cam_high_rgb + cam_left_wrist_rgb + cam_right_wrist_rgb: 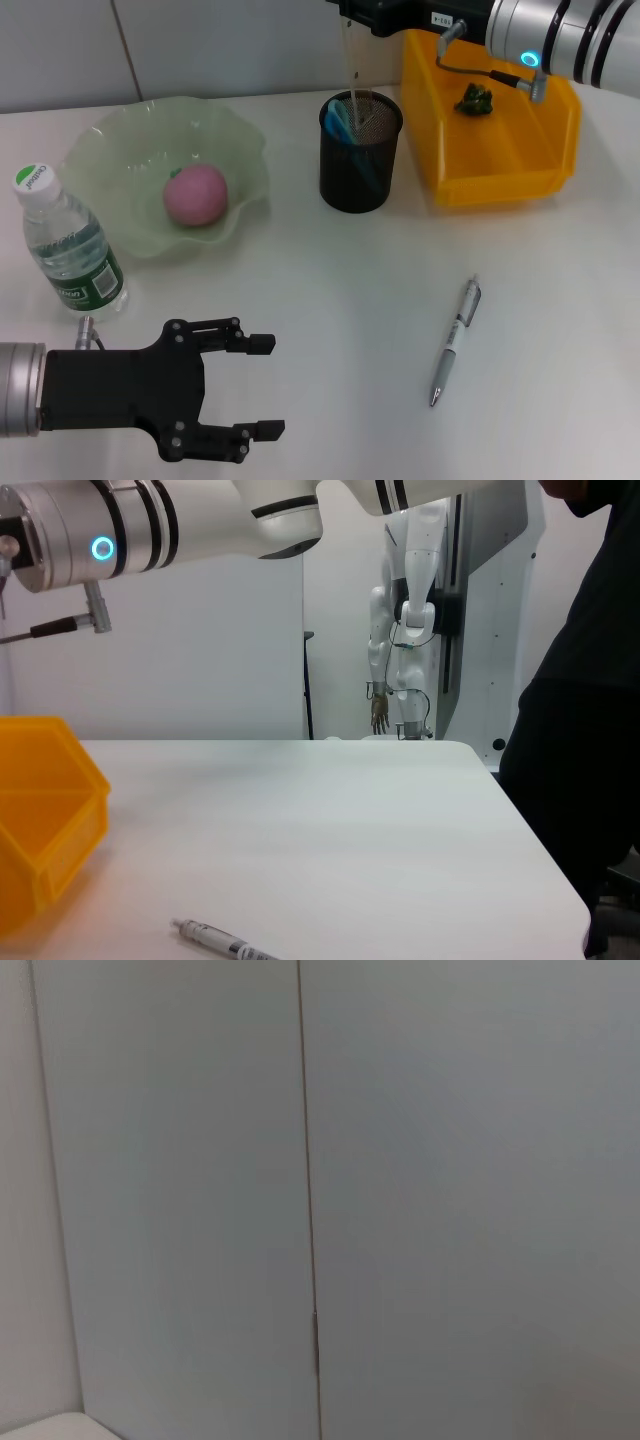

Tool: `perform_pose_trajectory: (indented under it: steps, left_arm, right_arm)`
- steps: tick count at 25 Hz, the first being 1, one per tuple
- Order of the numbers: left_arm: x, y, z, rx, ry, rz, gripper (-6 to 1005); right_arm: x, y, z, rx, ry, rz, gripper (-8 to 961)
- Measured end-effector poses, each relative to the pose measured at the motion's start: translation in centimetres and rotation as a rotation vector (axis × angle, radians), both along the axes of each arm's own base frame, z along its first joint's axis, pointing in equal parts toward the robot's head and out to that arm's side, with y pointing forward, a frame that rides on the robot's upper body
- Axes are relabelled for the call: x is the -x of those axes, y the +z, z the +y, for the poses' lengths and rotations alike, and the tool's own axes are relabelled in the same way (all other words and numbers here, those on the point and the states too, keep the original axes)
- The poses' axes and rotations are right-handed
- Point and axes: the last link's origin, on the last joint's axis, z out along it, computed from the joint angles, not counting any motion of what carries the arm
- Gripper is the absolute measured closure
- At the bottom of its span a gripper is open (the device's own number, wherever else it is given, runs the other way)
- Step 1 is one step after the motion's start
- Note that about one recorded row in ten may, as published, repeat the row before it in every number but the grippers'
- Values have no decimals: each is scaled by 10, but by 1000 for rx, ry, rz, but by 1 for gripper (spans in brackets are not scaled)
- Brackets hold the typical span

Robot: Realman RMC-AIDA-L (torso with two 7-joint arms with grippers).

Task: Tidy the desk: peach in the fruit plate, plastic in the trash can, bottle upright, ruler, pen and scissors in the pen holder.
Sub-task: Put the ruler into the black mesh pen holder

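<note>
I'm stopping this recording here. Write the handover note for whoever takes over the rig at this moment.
Left gripper: jaws open, empty, low over the near table beside the bottle.
Right gripper: above the pen holder with a clear ruler hanging into it; its jaws are out of view.
Done: peach in the fruit plate; bottle upright; green scrap in the yellow bin; a blue-handled item is already in the holder.
Left: finish the ruler, then the pen, lying on the table right of centre.
</note>
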Motion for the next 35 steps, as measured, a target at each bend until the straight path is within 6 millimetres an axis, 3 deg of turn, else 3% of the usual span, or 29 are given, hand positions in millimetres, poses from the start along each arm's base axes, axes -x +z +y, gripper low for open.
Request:
perform_pose_trajectory:
  steps: [35]
  left_arm:
    - [-1,-1,-1,5,-4,-5,212]
  right_arm:
    - [-17,-8,-7,22,-24,-59,574]
